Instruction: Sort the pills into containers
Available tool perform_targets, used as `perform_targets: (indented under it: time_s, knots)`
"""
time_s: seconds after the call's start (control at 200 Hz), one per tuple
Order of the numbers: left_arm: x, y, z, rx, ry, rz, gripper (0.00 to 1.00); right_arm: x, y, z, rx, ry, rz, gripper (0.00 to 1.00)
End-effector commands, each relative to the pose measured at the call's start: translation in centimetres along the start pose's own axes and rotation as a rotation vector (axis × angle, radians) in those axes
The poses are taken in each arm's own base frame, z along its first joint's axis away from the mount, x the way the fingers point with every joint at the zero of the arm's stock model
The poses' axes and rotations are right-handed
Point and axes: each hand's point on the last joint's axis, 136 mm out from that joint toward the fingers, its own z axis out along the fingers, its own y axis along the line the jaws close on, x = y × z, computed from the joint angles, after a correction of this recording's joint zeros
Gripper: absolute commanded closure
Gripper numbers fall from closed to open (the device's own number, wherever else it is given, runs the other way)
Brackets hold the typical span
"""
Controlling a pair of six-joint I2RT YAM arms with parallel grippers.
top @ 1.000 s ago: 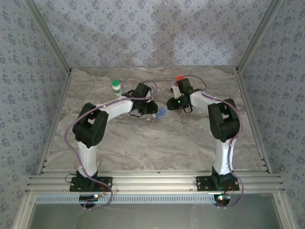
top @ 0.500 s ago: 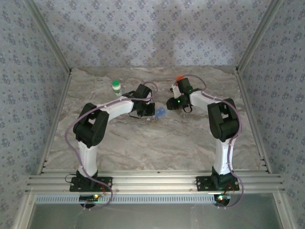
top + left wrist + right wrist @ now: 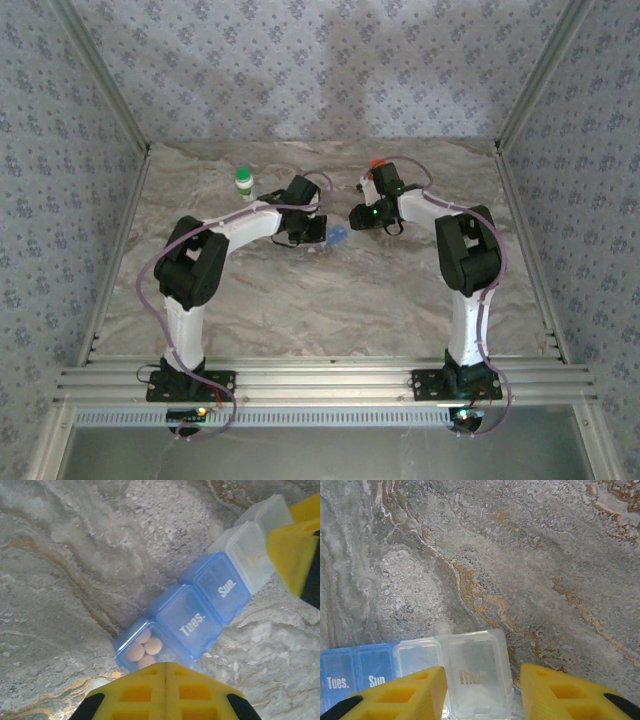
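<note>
On the marbled bench [image 3: 330, 300], mid-way back, between the two wrists: one pill box [image 3: 338, 237], lying flat.

Changes against the earlier top view:
- The left tool [image 3: 166, 672] has drawn its jaws together; they are now pressed flat against each other, and nothing shows between them.
- Arms, bottles and box stand where they stood; no shift can be made out at this size.

Stock, counted:
- Arms, two. Tools, two.
- Left tool: pressed together, poised at the blue end of the box, just beside the open compartment.
- Right tool [image 3: 482, 680]: spread, its yellow fingers [image 3: 405, 692] standing either side of the clear end of the box. Whether they touch the plastic cannot be told. One of its fingers also shows at the right edge of the left wrist view [image 3: 292, 545].
- Pill box [image 3: 200, 612], one. Five compartments can be counted from the left wrist: three blue and two clear, in a single row.
  - Blue end compartment: lid open.
  - Next two blue: lids shut, lettered "Tues." and "Sun."
  - Two clear: at the far end, under the right tool.
- Pills [image 3: 142, 647], at least four. They are round and pale orange, lying together in the open blue compartment.
- White bottle with green cap [image 3: 244, 181], one. It stands upright, back left, well apart from the box.
- Orange bottle [image 3: 377, 166], one. It sits behind the right wrist, with its top showing.
</note>
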Motion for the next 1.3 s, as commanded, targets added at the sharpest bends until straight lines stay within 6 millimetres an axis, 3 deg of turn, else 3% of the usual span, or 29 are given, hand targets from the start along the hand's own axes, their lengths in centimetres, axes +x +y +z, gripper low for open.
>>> perform_targets:
  time_s: [0.0, 0.225, 0.43, 0.535, 0.62, 0.72, 0.85, 0.965, 1.079, 1.169, 1.294]
  knots:
    - [-0.9, -0.9, -0.7, -0.003, -0.015, 0.027, 0.97, 2.1, -0.4, 1.4, 0.007, 0.086, 0.032, 0.55]
    - [-0.5, -0.6, -0.1, -0.012, -0.001, 0.015, 0.99, 2.2, -0.5, 1.4, 0.008, 0.09, 0.029, 0.55]
    - [1.7, 0.6, 3.1, -0.021, 0.058, -0.016, 1.0, 2.3, -0.6, 1.7, 0.009, 0.095, 0.031, 0.55]
    - [3.0, 2.0, 4.3, -0.077, 0.071, -0.028, 1.0, 2.1, -0.5, 1.7, 0.009, 0.103, 0.034, 0.55]
    - [2.8, 3.0, 4.2, -0.094, 0.056, -0.043, 1.0, 1.6, -0.2, 1.5, 0.002, 0.098, 0.03, 0.55]
    - [1.3, 2.1, 2.5, -0.064, 0.014, -0.035, 1.0, 1.4, 0.0, 1.2, 0.0, 0.089, 0.025, 0.55]
    - [-1.4, -0.3, -1.3, -0.003, -0.069, 0.001, 1.0, 1.4, 0.4, 1.2, -0.011, 0.077, 0.016, 0.55]
    - [-3.2, -1.8, -4.3, 0.049, -0.138, 0.006, 0.94, 1.6, 1.2, 1.3, -0.038, 0.079, -0.001, 0.55]
    - [-4.1, -2.9, -6.5, 0.081, -0.187, 0.083, 0.86, 1.8, 1.8, 1.5, -0.045, 0.092, -0.038, 0.55]
    - [-4.4, -2.5, -8.2, 0.04, -0.225, 0.147, 0.84, 1.7, 2.3, 1.4, -0.055, 0.093, -0.061, 0.55]
    - [-4.3, -2.9, -12.0, 0.02, -0.322, 0.273, 0.84, 1.8, 3.0, 1.4, -0.069, 0.103, -0.114, 0.54]
